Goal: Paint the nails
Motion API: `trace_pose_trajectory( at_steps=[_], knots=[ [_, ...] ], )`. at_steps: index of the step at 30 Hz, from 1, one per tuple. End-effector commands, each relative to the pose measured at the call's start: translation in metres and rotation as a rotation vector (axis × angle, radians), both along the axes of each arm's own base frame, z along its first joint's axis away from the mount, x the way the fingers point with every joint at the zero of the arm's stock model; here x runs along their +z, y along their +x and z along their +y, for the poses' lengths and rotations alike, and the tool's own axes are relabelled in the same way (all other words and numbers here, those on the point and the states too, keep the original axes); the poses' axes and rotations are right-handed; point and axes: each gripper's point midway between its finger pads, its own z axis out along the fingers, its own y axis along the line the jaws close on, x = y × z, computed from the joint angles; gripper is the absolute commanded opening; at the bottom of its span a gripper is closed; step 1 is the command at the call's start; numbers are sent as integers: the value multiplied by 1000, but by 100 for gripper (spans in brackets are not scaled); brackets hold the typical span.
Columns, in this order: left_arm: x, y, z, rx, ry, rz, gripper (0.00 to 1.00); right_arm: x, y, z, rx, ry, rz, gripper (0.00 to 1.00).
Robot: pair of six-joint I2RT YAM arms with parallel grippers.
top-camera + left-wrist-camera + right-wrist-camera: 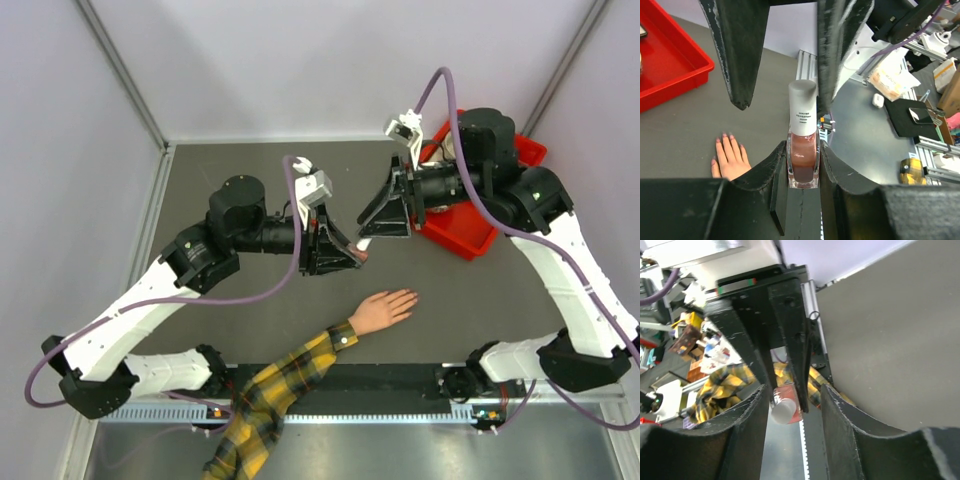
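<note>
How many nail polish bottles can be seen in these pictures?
1. The nail polish bottle is clamped between the fingers of the left gripper, over the middle of the table. More could be hidden in the red tray, which the right arm partly covers.

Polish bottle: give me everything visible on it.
The bottle is small, square and clear glass, holding reddish-brown polish. Its tall pale grey cap is on and carries small print. In the left wrist view it stands upright, clamped by its glass body in the left gripper. The open right gripper straddles the cap; whether they touch is unclear.
</note>
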Motion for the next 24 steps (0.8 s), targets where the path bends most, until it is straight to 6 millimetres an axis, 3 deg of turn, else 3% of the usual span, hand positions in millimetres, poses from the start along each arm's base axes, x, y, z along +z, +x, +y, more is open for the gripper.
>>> trace_pose_trajectory(
  at_steps=[1,10,16,19,21,24],
  knots=[
    [23,-14,4,-60,-67,-39,0,15,-18,-8,62,52,-63,47],
    [27,-16,4,-75,-78,-43,0,9,-27,-10,100,44,-38,46],
    [30,-14,4,-76,-84,-47,0,5,-26,-8,112,42,-21,34],
    [30,-13,3,-76,-82,-46,0,10,-24,-7,108,50,-30,20],
    [31,-8,2,-57,-81,-49,0,11,-24,-6,115,55,-23,18],
    [34,10,4,53,-78,-73,0,9,-21,-5,89,43,-18,6]
  ],
)
